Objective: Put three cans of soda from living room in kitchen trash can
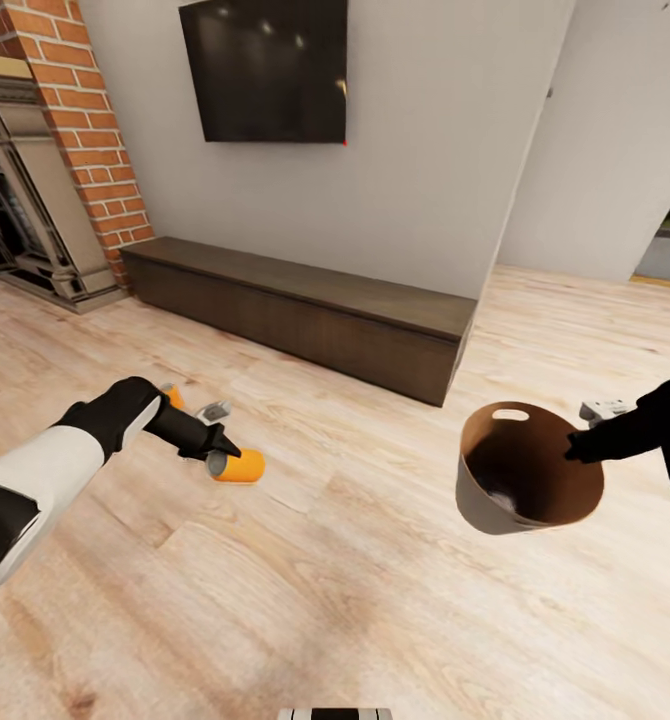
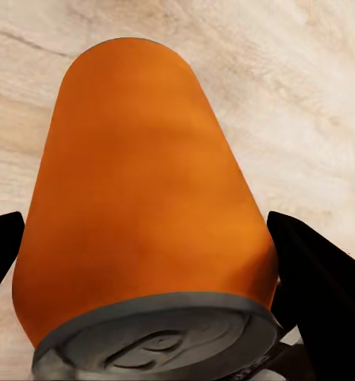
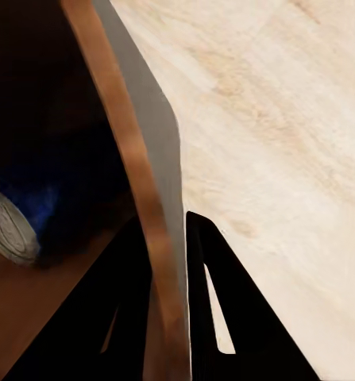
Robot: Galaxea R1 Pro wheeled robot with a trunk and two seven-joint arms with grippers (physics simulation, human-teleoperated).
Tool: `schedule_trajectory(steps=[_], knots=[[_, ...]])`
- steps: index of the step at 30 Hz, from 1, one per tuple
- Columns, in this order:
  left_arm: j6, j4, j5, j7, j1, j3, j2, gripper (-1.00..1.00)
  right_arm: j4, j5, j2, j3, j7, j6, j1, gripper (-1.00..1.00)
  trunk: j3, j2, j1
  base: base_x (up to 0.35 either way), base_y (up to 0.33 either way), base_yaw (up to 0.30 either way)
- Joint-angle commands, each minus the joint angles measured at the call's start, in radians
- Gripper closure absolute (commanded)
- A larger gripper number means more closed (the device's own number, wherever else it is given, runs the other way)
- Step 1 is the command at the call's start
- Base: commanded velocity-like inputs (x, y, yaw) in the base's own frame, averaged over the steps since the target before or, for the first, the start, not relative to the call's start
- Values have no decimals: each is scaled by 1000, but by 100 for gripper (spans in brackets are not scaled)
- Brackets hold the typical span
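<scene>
Orange can [image 2: 145, 198]: label unreadable, perhaps blank.

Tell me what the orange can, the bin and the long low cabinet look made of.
Orange can: likely painted metal, with a matte body and a dull silvery ribbed top. Bin: probably plastic or fibre, a thin smooth wall, grey outside, tan inside. Cabinet: dark wood, going by faint grain, though it could be veneer.

open wood floor [image 1: 355, 560] ahead, low cabinet [image 1: 305, 310] (long, dark) blocking wall side

Second orange can [image 1: 175, 397] mostly hidden behind left gripper [image 1: 218, 455]; blue can [image 3: 18, 214] half-sunk in bin [image 3: 157, 182] shadow.
</scene>
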Motion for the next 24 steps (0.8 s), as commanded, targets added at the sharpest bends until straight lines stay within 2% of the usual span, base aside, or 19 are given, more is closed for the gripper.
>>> schedule_trajectory(steps=[1,3,7,8,10,12,15,17,20,21,24], knots=[[0,-5,-3,0,-1,-1,-2,100,4,6,6,-1,5,4,-5,100,4,0,0,0,0,0],[0,-16,-2,0,-5,0,-7,100,16,5,24,-1,4,4,-17,100,12,1,-1,0,0,0],[0,-27,0,-2,-5,3,-9,100,103,3,83,-4,-3,4,-28,100,27,2,-3,0,0,0],[0,-31,0,-4,-5,3,-9,100,116,3,91,-5,-3,4,-30,100,31,2,-4,0,0,0],[0,-60,0,-17,-2,4,-9,100,143,0,111,-6,-5,4,-34,100,39,2,-4,0,0,0],[0,-152,0,-53,2,5,-2,100,162,-21,152,-7,-15,4,-39,100,47,3,-5,0,0,0],[0,-228,1,-82,4,6,1,100,168,-31,171,-7,-23,4,-41,100,58,4,-7,0,0,0],[0,-315,1,-127,11,6,3,100,170,-34,185,-9,-29,4,-42,100,66,4,-8,0,0,0],[0,-346,0,-142,37,6,3,100,171,-34,189,-9,-40,4,-42,100,77,5,-9,0,0,0],[-7,-360,-1,-147,58,8,2,100,172,-34,191,-10,-64,4,-42,100,81,5,-9,0,0,0],[-6,-373,-1,-153,72,8,-3,100,179,-36,192,-11,-101,4,-42,100,93,6,-11,0,0,0]])
